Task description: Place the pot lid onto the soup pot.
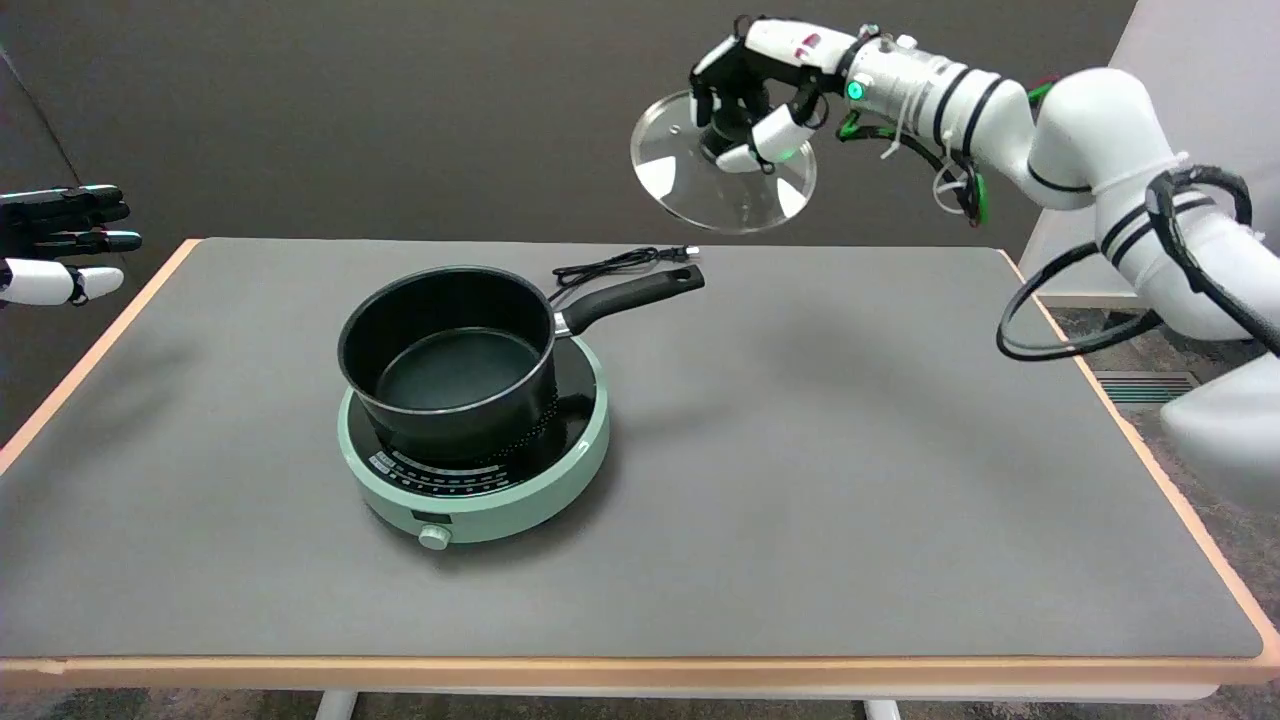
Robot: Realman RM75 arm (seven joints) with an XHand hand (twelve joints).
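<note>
The pot lid [700, 175], a clear glass disc with a metal rim and dark knob, hangs tilted in the air at about two o'clock from the soup pot [450, 365], well apart from it. The right hand [765, 95] grips its knob from above, fingers curled around it. The black, long-handled pot stands open with nothing inside on a mint-green hotplate [480, 470], whose dial markings are too small to read.

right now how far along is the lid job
Done: the right hand grips the glass pot lid by its knob, lifted high above the table's far right side. In hand: carrying it. Left: bring it over the open soup pot on the green cooker and set it down.
</note>
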